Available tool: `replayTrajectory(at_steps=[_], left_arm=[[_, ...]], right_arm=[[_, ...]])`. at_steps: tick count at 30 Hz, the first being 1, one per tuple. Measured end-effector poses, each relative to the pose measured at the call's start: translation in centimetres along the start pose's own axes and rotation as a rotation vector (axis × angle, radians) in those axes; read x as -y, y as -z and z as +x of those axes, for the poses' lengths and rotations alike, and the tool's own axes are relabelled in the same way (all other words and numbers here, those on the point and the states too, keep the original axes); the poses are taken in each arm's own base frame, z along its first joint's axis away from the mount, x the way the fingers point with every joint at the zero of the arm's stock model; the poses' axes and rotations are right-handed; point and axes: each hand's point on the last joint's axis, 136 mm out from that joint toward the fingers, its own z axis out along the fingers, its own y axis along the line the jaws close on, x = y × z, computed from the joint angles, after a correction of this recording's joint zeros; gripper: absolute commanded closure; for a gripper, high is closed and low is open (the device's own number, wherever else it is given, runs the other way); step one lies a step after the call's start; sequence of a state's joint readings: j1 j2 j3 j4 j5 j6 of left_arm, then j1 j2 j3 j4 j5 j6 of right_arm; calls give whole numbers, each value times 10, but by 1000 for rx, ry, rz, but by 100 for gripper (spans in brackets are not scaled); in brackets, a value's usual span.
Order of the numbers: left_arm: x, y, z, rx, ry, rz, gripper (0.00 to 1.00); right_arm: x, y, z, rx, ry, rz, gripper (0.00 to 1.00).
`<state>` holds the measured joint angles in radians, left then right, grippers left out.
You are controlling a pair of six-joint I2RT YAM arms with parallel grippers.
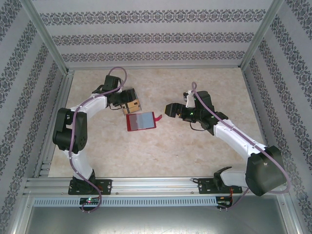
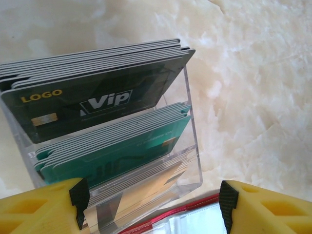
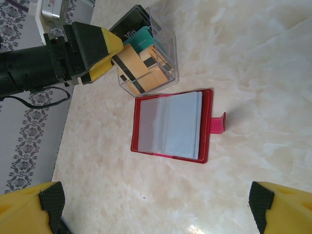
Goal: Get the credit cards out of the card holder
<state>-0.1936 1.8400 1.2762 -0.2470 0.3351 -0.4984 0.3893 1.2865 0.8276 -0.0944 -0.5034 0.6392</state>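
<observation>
Right fingers (image 3: 51,200) are spread wide; the holder (image 3: 168,126) lies open just ahead, between them. Left fingers (image 2: 79,195), also apart, flank the rack (image 2: 192,141). The holder should be pinned flat and emptied edgewise.

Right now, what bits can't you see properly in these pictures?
- Left wrist view: the card holder is cut off by the bottom edge, so just a red rim and part of the pale pockets show.
- Right wrist view: its cloudy pockets hide whether any cards are inside.
- Left wrist view: the tan cards blur behind the clear stand.
- Top view: the print on those cards is too small to read.
</observation>
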Motion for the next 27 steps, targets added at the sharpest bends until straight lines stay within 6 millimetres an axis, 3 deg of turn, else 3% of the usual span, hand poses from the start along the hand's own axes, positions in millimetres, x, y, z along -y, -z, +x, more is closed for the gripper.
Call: replayTrajectory(at_steps=[16, 27], left_arm=[[47, -12, -1, -15, -67, 82, 29], [42, -19, 2, -17, -79, 32, 33]], right_arm=[[1, -1, 1, -3, -1, 2, 2], [1, -1, 1, -2, -2, 3, 2]])
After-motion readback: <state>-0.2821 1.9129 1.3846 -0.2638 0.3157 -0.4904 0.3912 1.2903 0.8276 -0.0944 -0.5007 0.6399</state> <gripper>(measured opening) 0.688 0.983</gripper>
